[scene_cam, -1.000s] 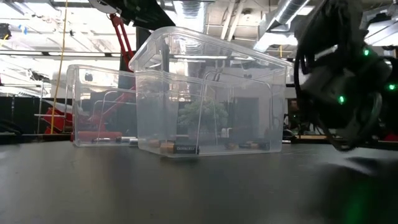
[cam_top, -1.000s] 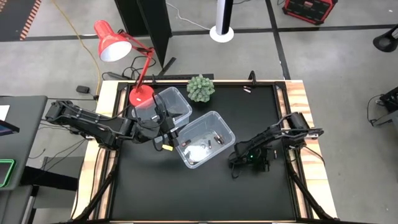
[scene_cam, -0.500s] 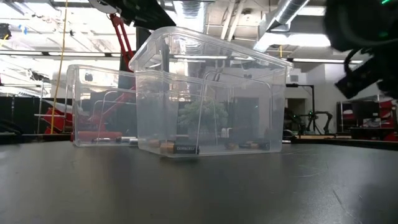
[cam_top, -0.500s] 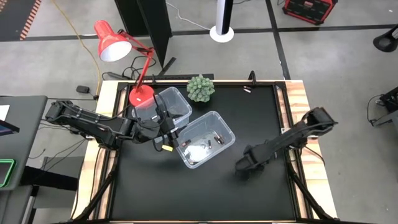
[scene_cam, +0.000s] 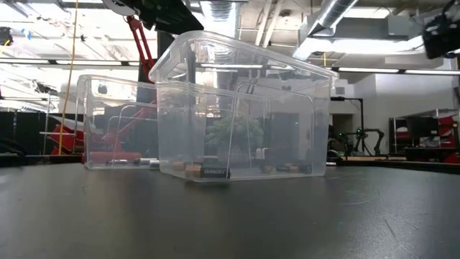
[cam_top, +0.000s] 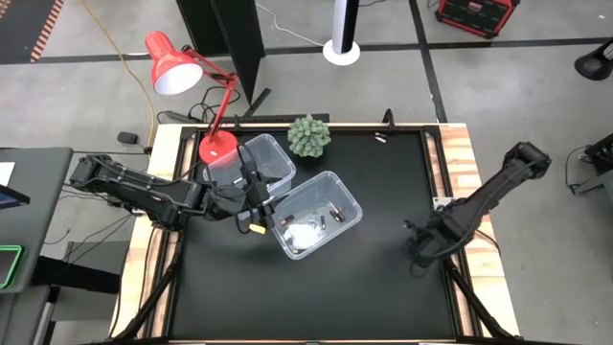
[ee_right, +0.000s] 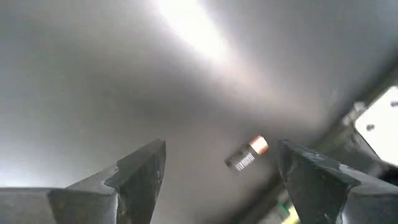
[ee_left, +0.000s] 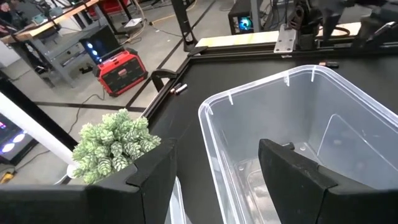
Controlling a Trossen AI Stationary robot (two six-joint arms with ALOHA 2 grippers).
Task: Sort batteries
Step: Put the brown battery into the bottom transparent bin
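Two clear plastic bins stand on the black table: one (cam_top: 263,161) toward the far left, the other (cam_top: 316,213) near the middle. Small batteries (cam_top: 330,213) lie on the middle bin's floor, and show through its wall in the low view (scene_cam: 194,170). My left gripper (cam_top: 257,206) is open at this bin's left corner; its fingers stand either side of the bin's rim (ee_left: 205,118). My right gripper (cam_top: 419,251) is open above the table near the right edge. One dark battery with a copper end (ee_right: 247,154) lies on the mat between its fingers, below them.
A red desk lamp (cam_top: 172,62) and a small green plant (cam_top: 309,134) stand at the table's far side. The table's wooden frame (cam_top: 460,182) and a white bracket (ee_right: 379,118) lie close beside my right gripper. Bare black mat (cam_top: 316,297) spreads along the near side.
My right gripper has swung from beside the middle bin toward the table's right edge and risen; in the low view it has moved upward and to the right, a part still showing at the top right edge. The left arm and both bins have kept still.
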